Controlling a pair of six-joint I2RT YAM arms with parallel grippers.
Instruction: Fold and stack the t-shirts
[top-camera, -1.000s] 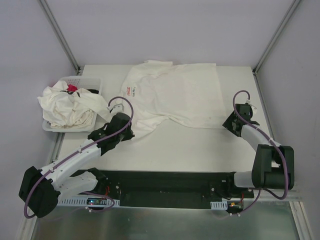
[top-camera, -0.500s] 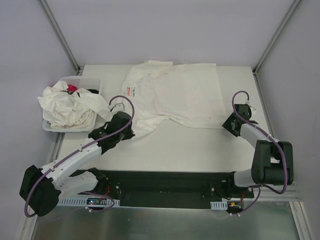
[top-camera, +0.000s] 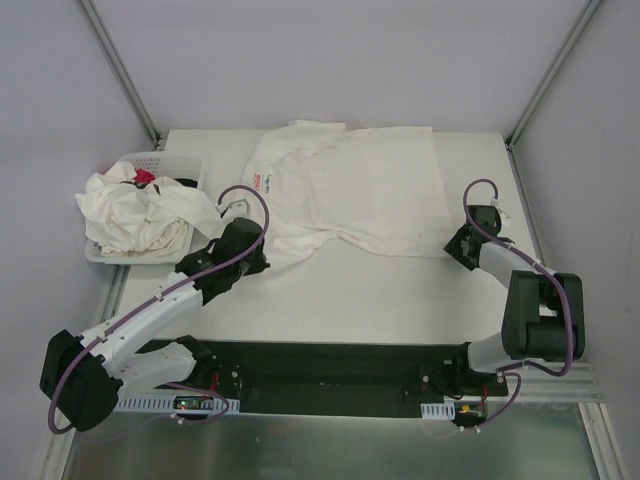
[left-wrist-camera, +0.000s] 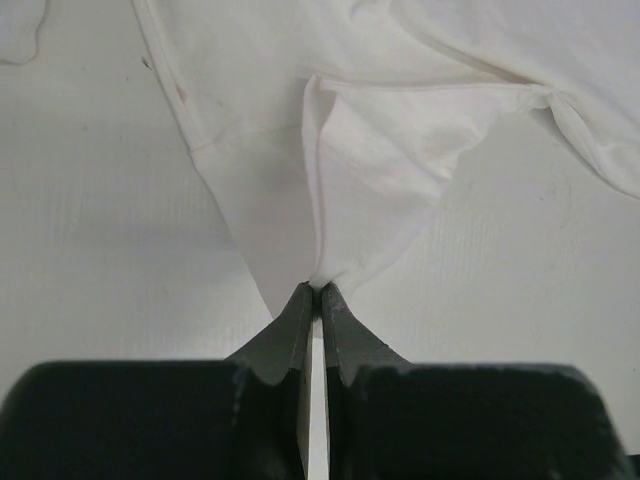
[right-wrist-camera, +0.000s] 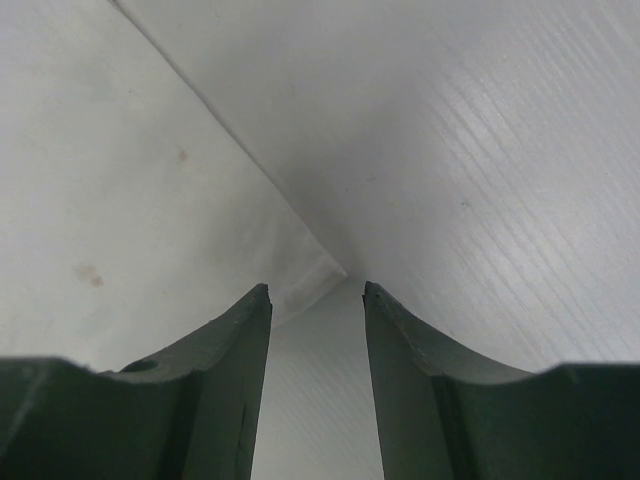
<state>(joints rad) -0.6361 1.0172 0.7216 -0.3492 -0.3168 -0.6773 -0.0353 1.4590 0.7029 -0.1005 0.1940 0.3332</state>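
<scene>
Top view, far left at 9 o'clock of the table (top-camera: 380, 290): white perforated basket (top-camera: 160, 160), crumpled t-shirts (top-camera: 135, 215) heaped in it and spilling over the right rim. A red packet (top-camera: 145, 177) peeks out at the heap's 12 o'clock.

Next, my left pincer (top-camera: 258, 262) sits at the 7 o'clock corner of the flat t-shirt (top-camera: 350, 190). In the wrist view, the left pincer (left-wrist-camera: 318, 292) is pressed together, pinching a pointed fold of that shirt's cloth (left-wrist-camera: 370, 170) at the tips.

The flat t-shirt lies spread on the table's far middle, with a small logo (top-camera: 263, 181) at its 9 o'clock.

My right pincer (top-camera: 458, 243) is at the shirt's 4 o'clock corner. In the wrist view, the right pincer (right-wrist-camera: 316, 290) is spread, and the shirt corner (right-wrist-camera: 325, 272) lies on the table between the tips, not gripped.
</scene>
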